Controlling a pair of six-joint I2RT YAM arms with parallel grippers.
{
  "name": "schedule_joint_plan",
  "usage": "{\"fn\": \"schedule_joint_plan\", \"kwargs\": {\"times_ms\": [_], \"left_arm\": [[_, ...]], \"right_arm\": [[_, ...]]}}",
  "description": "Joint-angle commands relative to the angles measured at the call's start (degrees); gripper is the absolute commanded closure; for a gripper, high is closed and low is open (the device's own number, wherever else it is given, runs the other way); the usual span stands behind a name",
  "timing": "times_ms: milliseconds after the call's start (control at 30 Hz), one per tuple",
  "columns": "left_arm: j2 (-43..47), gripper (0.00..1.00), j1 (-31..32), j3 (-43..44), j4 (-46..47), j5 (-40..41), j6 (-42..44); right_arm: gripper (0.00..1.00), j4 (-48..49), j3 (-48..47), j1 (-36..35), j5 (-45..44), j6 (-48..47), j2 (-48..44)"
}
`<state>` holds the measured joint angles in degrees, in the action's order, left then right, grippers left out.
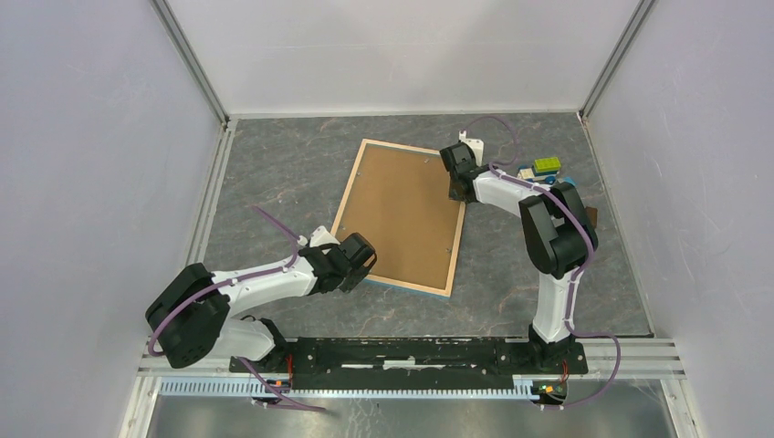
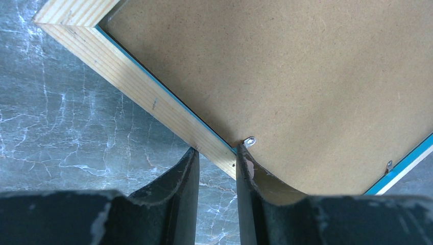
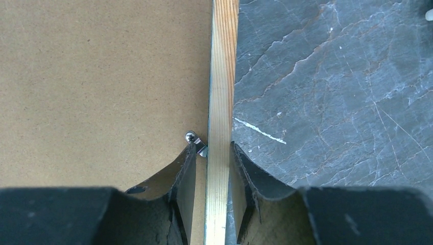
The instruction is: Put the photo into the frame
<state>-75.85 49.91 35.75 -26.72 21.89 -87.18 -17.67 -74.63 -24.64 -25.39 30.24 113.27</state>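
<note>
- Wrist views are revealing what the top view is hiding: left gripper and right gripper, jaws narrowed, each straddling the frame's wooden rim, beside small metal clips.
- Frame is lying back-up on the desk (brown backing sheet showing), long axis running near-to-far, far end tilting slightly right.

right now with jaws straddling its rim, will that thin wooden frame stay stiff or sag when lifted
Probably stiff: the thin light-wood rectangular frame has a solid wooden rim. Likely light for its size, lying so flat. The brown hardboard backing sits under small metal tabs, so it might shift if tilted.
</note>
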Motion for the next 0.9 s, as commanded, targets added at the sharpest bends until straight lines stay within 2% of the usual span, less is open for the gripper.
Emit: {"fn": "schedule_joint_plan", "kwargs": {"times_ms": [0, 67, 167, 333, 533, 600, 667, 733, 800, 867], "left_arm": [[-0.25, 0.83, 0.18, -1.20, -5.22, 1.52, 1.74], [-0.10, 0.83, 0.17, -1.39, -4.93, 1.45, 2.04], [-0.30, 0.83, 0.19, -1.25, -4.66, 1.23, 3.03], [-0.36, 0.84, 0.19, -1.18, -4.48, 1.05, 3.93], [-0.18, 0.84, -0.06, -0.61, -4.82, 1.91, 6.57], [-0.53, 0.83, -0.69, -0.02, -4.64, 2.15, 9.82], [-1.50, 0.83, -2.59, 0.99, -4.87, 0.90, 14.41], [-2.14, 0.82, -5.07, 1.21, -4.16, -1.55, 20.05], [-2.19, 0.81, -7.00, 1.09, -3.02, -3.57, 24.69], [-2.26, 0.80, -8.74, 0.98, -2.63, -5.05, 28.79]], "right_arm": [[0.67, 0.40, 2.75, 1.14, 5.24, -4.58, 2.28], [0.70, 1.50, 3.49, 1.27, 6.14, -5.37, 2.04], [0.84, 2.48, 4.12, 1.35, 6.89, -6.16, 1.86], [0.98, 2.78, 3.95, 1.31, 7.54, -7.52, 2.21], [0.99, 4.09, 3.77, 1.40, 10.01, -10.40, 1.44], [0.91, 6.84, 5.24, 1.35, 13.45, -11.99, -0.54], [0.72, 12.61, 9.28, 1.36, 17.26, -13.86, -5.06], [0.58, 19.52, 14.80, 1.37, 19.03, -14.65, -10.39], [0.48, 24.02, 19.24, 1.42, 18.65, -15.14, -14.85], [0.44, 26.71, 22.59, 1.50, 17.04, -15.27, -17.89]]}}
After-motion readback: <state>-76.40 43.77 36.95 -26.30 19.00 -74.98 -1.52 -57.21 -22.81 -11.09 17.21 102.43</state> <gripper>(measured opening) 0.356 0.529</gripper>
